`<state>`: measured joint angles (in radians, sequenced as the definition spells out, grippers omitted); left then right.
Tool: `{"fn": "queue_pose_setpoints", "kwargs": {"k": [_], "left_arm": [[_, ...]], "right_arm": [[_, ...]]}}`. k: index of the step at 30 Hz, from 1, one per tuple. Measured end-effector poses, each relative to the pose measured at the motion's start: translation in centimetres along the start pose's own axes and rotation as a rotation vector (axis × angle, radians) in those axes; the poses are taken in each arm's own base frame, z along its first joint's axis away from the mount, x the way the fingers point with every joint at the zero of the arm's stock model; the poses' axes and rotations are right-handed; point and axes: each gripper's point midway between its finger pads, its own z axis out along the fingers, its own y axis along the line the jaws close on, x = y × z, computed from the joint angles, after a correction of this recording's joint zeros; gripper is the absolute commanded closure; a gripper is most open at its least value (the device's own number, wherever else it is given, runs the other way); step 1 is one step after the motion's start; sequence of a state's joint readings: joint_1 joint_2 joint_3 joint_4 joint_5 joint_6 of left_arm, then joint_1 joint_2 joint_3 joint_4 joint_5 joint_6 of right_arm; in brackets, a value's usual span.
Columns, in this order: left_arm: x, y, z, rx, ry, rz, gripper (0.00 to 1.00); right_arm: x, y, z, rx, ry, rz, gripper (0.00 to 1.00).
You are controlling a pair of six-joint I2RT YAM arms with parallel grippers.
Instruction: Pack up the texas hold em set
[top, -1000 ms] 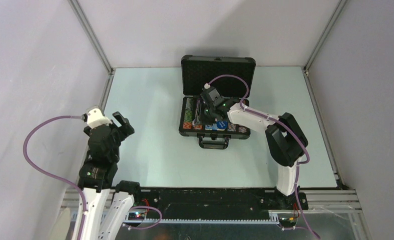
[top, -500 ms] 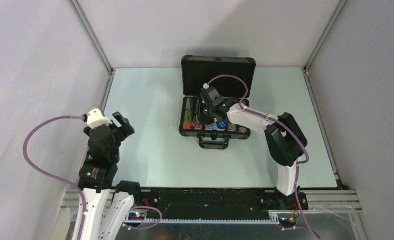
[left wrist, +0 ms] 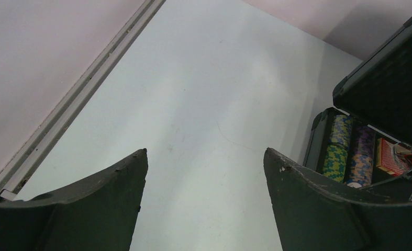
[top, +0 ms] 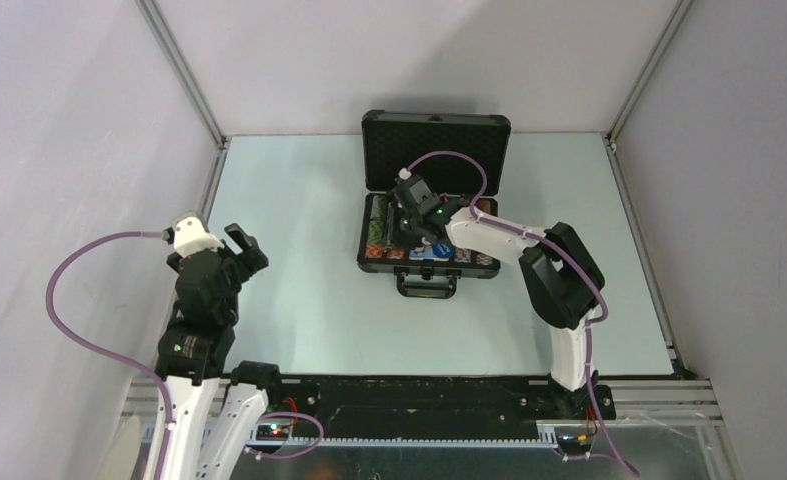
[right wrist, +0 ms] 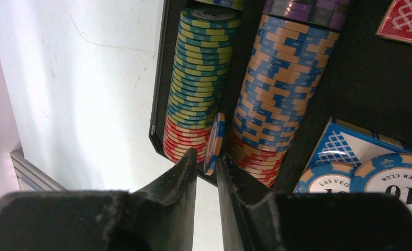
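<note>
While the left gripper [top: 243,246] gapes empty at lower left, the right gripper [right wrist: 206,155], nearly closed, brackets an upright chip [right wrist: 214,136] between rows [right wrist: 203,68] in the open case [top: 435,140], upper centre; whether it is pinched, I cannot tell.

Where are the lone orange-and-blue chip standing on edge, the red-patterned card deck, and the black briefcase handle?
Lone orange-and-blue chip [right wrist: 214,137]: right wrist view, its striped rim.
Red-patterned card deck [right wrist: 410,18]: right wrist view, its lattice face.
Black briefcase handle [top: 428,290]: top external view, the grip's middle.
</note>
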<state>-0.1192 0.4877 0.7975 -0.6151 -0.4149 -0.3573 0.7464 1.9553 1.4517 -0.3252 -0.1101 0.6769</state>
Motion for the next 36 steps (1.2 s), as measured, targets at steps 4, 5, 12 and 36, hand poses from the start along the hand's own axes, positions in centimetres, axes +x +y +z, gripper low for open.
{"fn": "queue_pose_setpoints", "kwargs": {"k": [4,5,12,36], "left_arm": [[0.0,0.0,0.0,0.000,0.000,0.000,0.14],[0.0,0.0,0.0,0.000,0.000,0.000,0.14],[0.0,0.0,0.0,0.000,0.000,0.000,0.14],[-0.2,-0.1,-0.2,0.012,-0.008,-0.005,0.14]], "right_arm": [[0.0,-0.2,0.2,0.016,-0.008,-0.008,0.88],[0.0,-0.3,0.2,0.022,-0.009,-0.009,0.90],[-0.1,-0.5,0.1,0.032,-0.020,-0.051,1.00],[-3.5,-11.1,-18.5,0.086,-0.210,-0.458,1.00]]}}
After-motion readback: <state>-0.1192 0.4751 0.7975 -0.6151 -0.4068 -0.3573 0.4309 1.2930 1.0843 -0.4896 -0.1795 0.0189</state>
